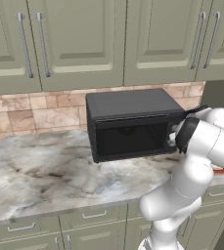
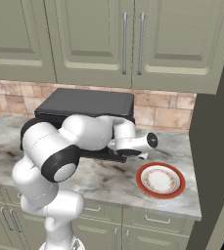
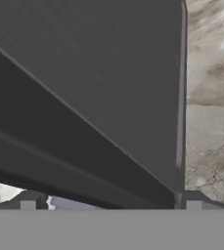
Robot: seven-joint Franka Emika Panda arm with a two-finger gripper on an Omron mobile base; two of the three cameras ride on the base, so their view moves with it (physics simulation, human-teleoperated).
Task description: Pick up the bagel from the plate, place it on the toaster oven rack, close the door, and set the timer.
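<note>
Near the counter's [image 2: 108,183] right front corner sat one round white plate [image 2: 160,180] with a red rim. One dark boxy toaster oven [image 1: 133,122] stood by the back edge. I could not spot the bagel. My jaws were wide, holding nothing.

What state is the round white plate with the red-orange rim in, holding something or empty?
Empty: the right base view shows the plate with its pale centre bare, nothing resting on it.

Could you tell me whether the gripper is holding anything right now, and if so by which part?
Nothing is held. The gripper is open beside the toaster oven, and the plate on the counter carries no bagel.
</note>
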